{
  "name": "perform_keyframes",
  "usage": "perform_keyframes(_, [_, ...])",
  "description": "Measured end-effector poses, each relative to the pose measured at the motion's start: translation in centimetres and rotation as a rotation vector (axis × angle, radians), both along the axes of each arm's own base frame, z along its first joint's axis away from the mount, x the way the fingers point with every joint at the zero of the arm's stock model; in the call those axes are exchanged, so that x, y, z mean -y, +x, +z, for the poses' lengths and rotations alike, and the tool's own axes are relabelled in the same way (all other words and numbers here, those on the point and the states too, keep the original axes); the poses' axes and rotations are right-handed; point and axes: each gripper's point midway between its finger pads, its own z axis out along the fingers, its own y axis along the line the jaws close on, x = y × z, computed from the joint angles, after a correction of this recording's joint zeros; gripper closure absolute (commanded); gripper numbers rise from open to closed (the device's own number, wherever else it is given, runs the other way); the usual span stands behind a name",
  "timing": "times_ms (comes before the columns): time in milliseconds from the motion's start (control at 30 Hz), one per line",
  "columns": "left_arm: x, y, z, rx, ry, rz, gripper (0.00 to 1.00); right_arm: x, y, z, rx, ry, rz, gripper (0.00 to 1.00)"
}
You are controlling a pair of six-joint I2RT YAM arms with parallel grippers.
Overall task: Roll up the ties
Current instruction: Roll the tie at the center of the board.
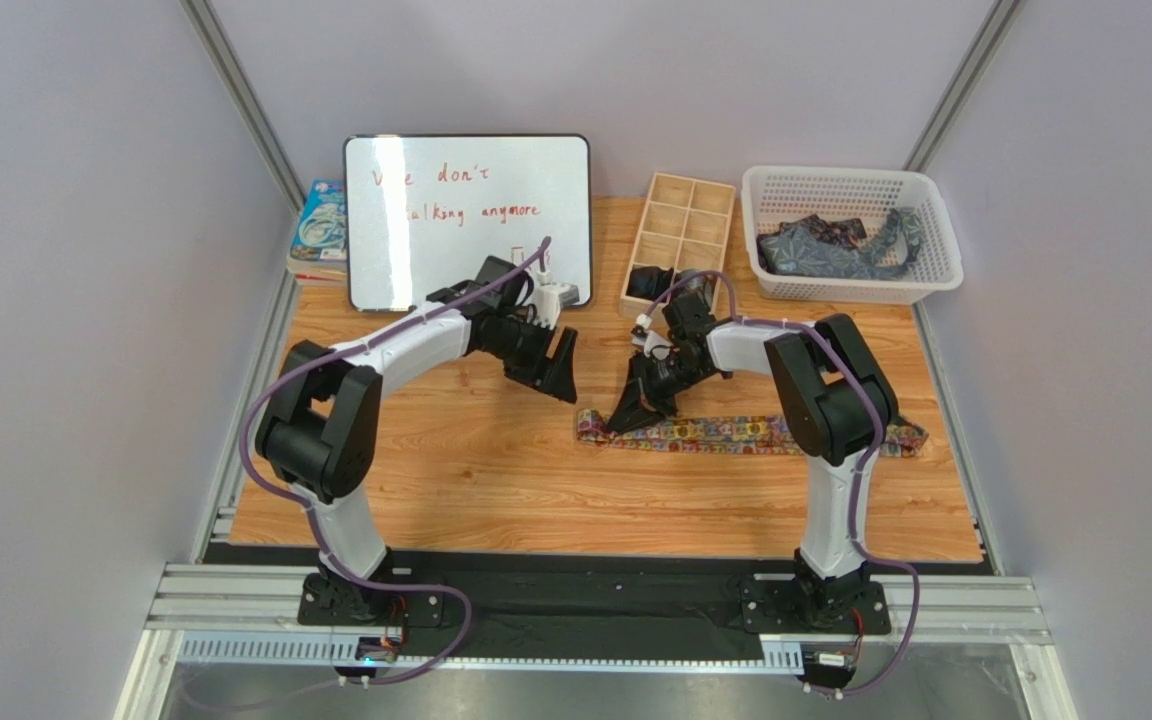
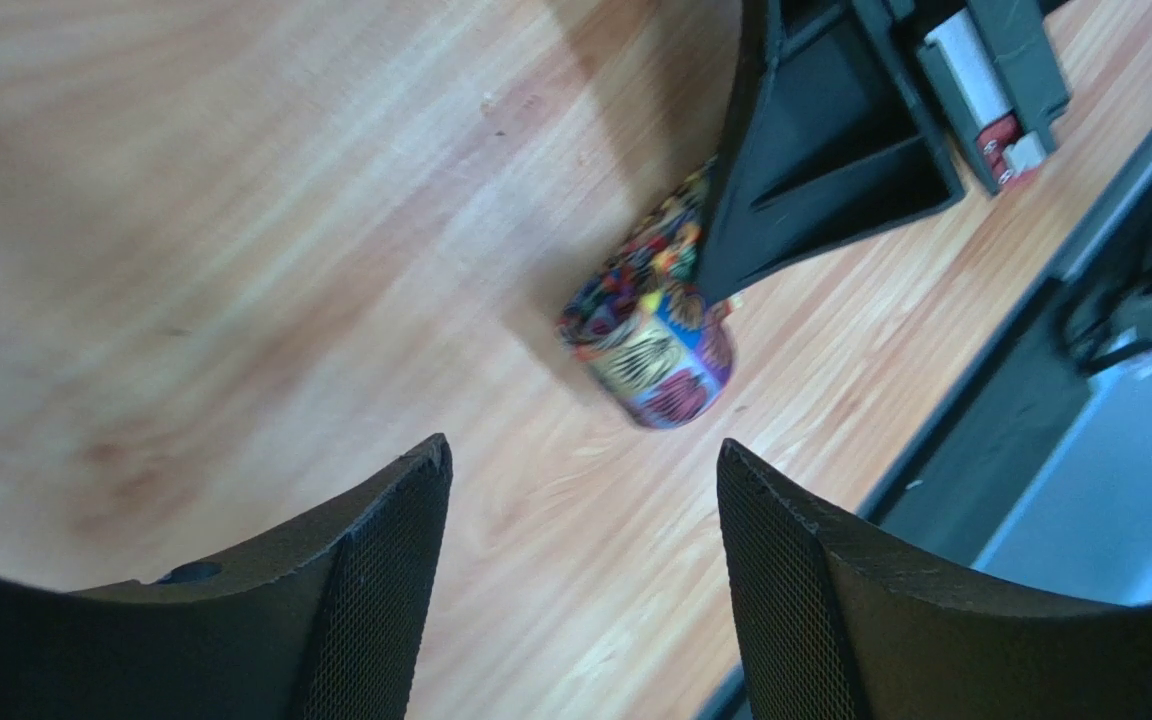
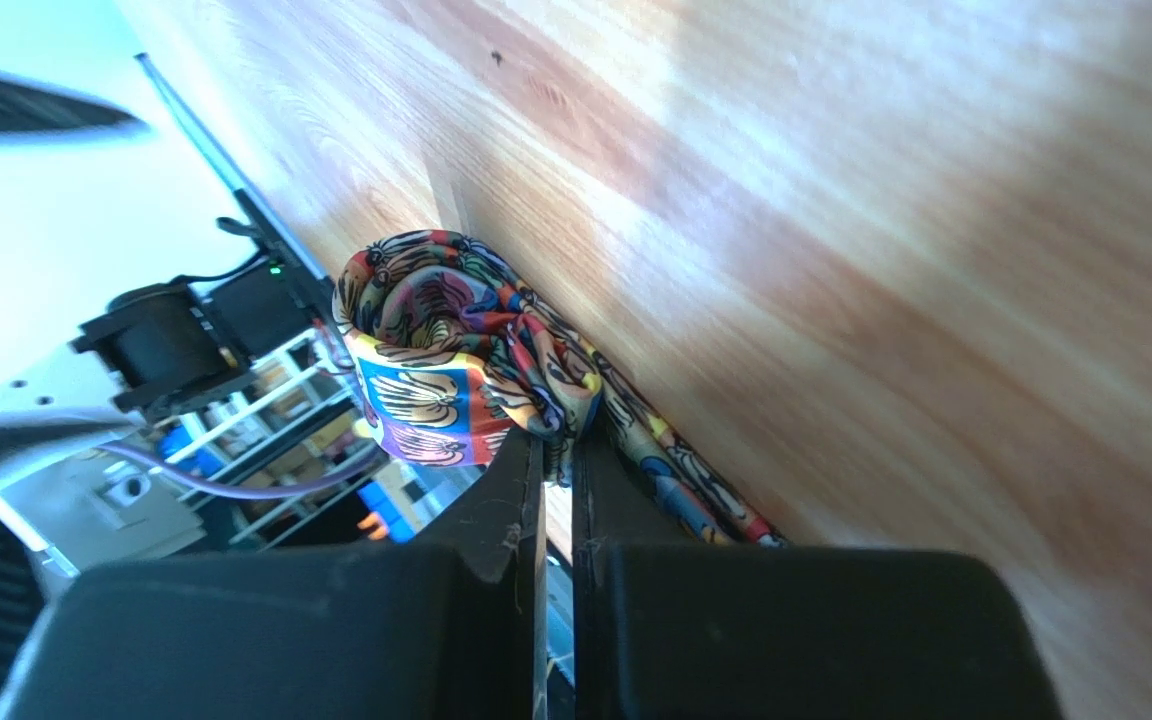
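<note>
Tie, floral (image 1: 755,435): one strip in a busy yellow, red and blue print, lying flat on the wooden table (image 1: 432,495), its left end wound into a small roll (image 2: 650,353). Left gripper (image 2: 582,465): jaws apart and empty, the roll ahead of the gap and clear of both fingers. Right gripper (image 3: 555,450): jaws together, clamped on the tie's fabric beside the roll, which sits at the fingertips; the unrolled length trails away to the right. Beyond the right gripper, one divided wooden box (image 1: 683,233) with a dark roll (image 1: 650,281) in its near-left compartment. Farther right, one white basket (image 1: 838,173) holding tangled dark ties (image 1: 838,248), number unclear.
</note>
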Motion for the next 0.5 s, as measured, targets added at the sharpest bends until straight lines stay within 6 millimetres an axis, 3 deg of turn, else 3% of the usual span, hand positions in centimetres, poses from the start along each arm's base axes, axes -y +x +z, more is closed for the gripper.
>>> perform_keyframes(200, [1.2, -2.0, -1.1, -0.121, -0.035, 0.073, 0.19, -0.5, 0.1, 0.0, -0.021, 0.029, -0.003, 1.00])
perform_keyframes(500, [1.0, -1.9, -0.3, 0.107, -0.074, -0.203, 0.13, -0.4, 0.0, 0.0, 0.019, 0.040, 0.038, 1.00])
